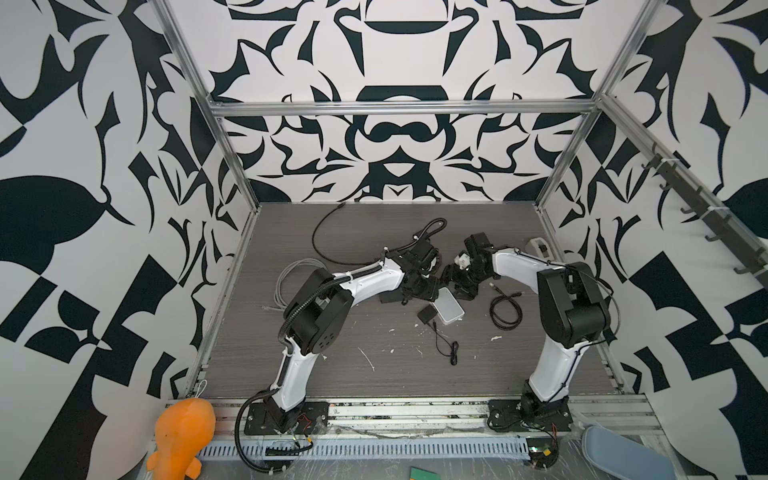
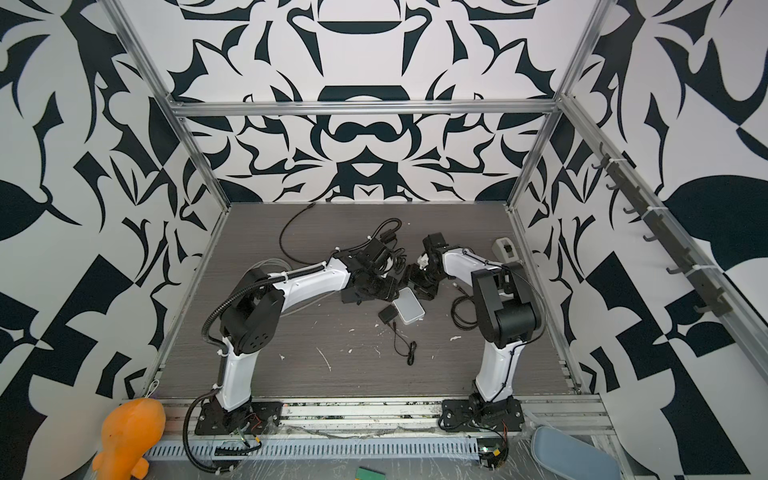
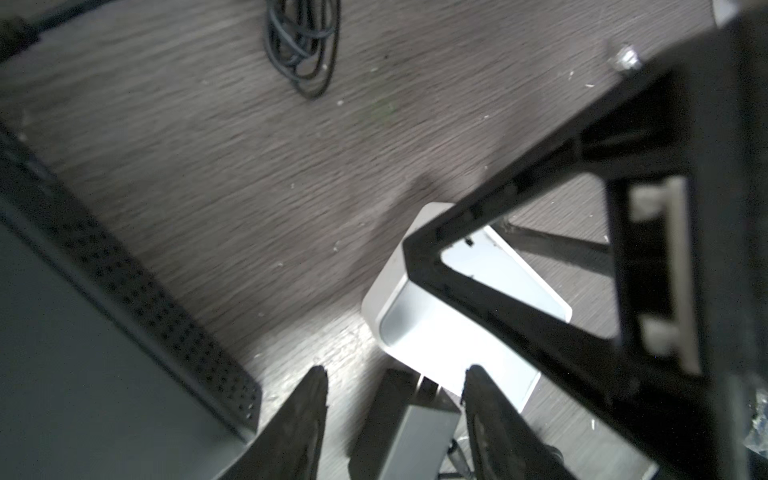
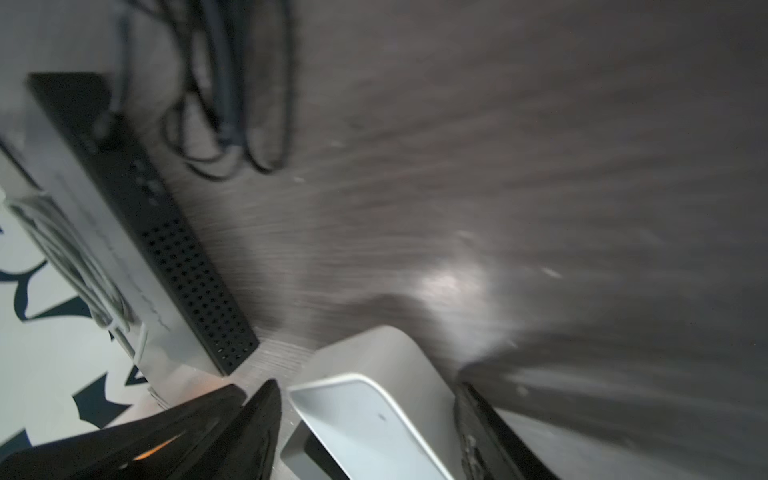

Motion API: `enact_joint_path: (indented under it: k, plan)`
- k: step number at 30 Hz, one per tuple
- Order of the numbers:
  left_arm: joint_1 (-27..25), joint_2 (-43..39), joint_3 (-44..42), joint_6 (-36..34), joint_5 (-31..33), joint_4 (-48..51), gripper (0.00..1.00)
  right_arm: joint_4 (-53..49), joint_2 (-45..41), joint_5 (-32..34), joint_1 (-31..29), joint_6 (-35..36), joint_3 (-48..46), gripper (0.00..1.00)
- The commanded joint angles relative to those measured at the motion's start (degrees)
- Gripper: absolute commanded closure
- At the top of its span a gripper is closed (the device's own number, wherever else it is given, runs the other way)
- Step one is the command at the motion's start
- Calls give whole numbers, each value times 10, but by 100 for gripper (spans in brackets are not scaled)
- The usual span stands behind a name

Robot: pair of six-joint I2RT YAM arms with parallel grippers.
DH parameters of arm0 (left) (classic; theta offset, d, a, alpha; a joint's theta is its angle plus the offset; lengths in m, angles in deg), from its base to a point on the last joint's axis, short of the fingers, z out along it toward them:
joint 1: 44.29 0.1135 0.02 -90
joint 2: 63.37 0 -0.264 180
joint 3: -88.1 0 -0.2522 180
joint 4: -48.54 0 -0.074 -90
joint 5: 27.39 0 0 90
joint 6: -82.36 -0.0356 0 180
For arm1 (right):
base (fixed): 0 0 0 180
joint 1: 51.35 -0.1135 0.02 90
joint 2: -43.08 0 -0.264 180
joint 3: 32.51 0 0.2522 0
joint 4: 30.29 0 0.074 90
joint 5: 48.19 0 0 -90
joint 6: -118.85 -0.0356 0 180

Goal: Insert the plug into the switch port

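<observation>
Left claw (image 3: 395, 370) half open astride the plug (image 3: 409, 424), with nothing gripped yet.

Lying just off the middle of the table (image 1: 332, 365) toward 4 o'clock, the plug looks to be a small hard plastic block with metal prongs. A thin limp cord (image 1: 442, 340) trails from it to 5 o'clock. I judge it light, stiff and likely slippery, best pinched across its flat sides, clear of the prongs. White box (image 4: 365, 419) sits just beside it at 2 o'clock, and the right claw (image 4: 366, 384) stands wide either side of that box (contact too blurred to tell), crowding the spot. Switch (image 4: 183, 266) lies at the plug's 9 o'clock, largely under the left arm; its socket I cannot pick out. Coiled black cable (image 3: 303, 45) sits apart at 3 o'clock.
</observation>
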Motion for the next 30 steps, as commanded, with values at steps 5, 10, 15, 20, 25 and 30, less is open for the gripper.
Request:
enact_joint_path:
  k: [5, 10, 15, 20, 25, 30]
  plan:
    - [22, -61, -38, 0, 2, 16, 49, -76, -51, 8, 14, 48, 25, 33]
    - [23, -102, -79, -8, 6, 20, 52, -136, -91, 24, 15, 63, -14, 63]
    - [25, -111, -87, -28, 42, 23, 52, -142, -188, 22, -4, 25, -121, 63]
    - [30, -90, -68, -24, 45, 25, 52, -136, -242, 11, -85, 52, -155, 62]
    - [36, -85, -69, -9, 44, 18, 52, -106, -225, 28, -151, 28, -156, 69]
    - [36, -90, -74, -11, 55, 25, 52, -89, -181, 51, -188, 15, -141, 70]
